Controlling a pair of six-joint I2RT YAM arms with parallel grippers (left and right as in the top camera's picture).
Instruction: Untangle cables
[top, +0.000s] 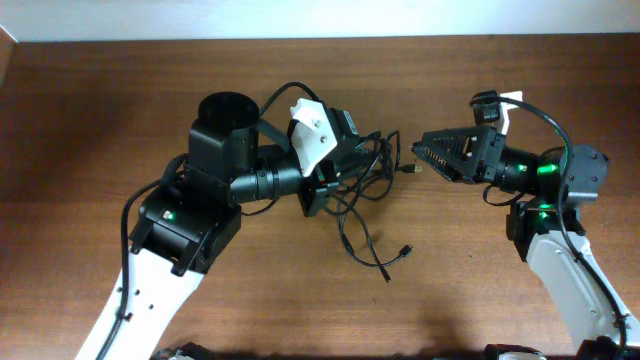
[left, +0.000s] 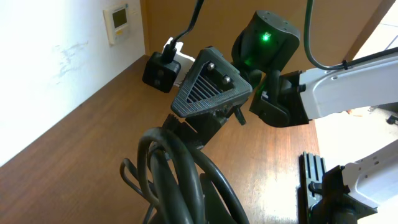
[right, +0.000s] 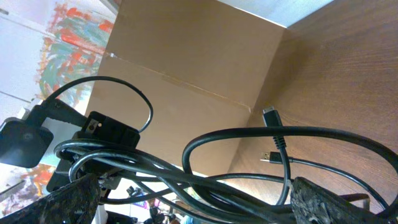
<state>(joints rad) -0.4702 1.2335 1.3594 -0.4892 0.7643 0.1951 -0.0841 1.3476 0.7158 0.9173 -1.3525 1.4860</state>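
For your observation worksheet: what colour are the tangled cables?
The cables are black, clearest in the overhead view.

Both arms are white on the long links (left arm (top: 150, 290), right arm (top: 570, 280)), with chunky black joints. Green LEDs (top: 545, 168) glow just behind the right gripper (top: 418, 150). Its fingers (left: 208, 93) are black ribbed triangles with two silver screws (left: 211, 65). A white bracket (top: 312, 135) sits behind the left gripper (top: 335, 180), thick black wire (top: 290, 92) looping off.
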